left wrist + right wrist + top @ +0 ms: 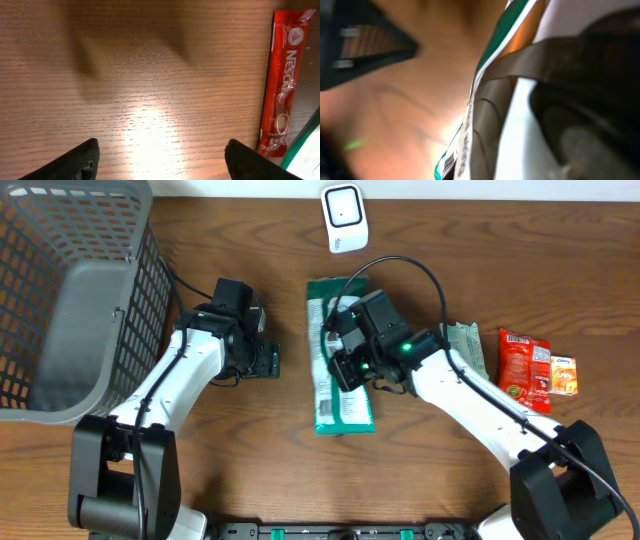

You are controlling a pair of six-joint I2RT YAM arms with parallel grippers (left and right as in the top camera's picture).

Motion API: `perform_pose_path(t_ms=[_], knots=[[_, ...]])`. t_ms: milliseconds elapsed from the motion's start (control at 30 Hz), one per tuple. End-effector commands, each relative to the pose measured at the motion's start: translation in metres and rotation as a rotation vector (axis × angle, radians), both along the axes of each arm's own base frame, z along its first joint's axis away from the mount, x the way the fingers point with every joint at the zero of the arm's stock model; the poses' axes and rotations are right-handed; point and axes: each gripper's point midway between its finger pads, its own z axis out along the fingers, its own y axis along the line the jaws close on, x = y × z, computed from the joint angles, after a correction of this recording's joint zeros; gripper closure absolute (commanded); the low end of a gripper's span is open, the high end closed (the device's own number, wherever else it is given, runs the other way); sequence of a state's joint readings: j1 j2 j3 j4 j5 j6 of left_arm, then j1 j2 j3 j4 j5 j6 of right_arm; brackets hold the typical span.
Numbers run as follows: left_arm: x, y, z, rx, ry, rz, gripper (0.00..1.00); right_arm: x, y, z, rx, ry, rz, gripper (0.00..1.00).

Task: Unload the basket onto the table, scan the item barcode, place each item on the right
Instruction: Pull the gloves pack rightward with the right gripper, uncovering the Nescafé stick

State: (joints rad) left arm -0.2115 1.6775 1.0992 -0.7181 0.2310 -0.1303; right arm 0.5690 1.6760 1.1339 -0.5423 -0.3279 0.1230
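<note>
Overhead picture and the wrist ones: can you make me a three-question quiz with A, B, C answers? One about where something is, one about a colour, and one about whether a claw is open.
1. Where is the grey basket?
A) far left
B) middle
C) far right

2. What colours is the big packet in the middle?
A) blue and yellow
B) green and white
C) all black

3. How is the left gripper?
A) shut on a box
B) open, holding nothing
C) shut tight on nothing

Answers:
1 A: the overhead view shows it beside the left arm.
2 B: its green edges and white middle show from above.
3 B: the left wrist view shows its fingers wide apart with nothing between them.
</note>
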Motion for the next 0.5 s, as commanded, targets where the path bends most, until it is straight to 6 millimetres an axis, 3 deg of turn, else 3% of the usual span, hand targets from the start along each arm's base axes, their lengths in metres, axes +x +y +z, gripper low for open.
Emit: perform_pose_path(t_ms=[0,267,467], knots=[[-0.001,0.004,-0.003,0.024,0.004,0.0,0.18,0.016,-0.023,0.0,-0.08,-0.062,-0.052,0.99],[-0.001,0.004,-0.002,0.023,0.002,0.001,0.18,0.018,-0.036,-0.005,-0.164,-0.138,0.083,0.99],[0.004,0.005,-0.002,0.016,-0.001,0.099,0.18,0.025,-0.069,-0.013,-0.356,-0.174,0.043,0.99]])
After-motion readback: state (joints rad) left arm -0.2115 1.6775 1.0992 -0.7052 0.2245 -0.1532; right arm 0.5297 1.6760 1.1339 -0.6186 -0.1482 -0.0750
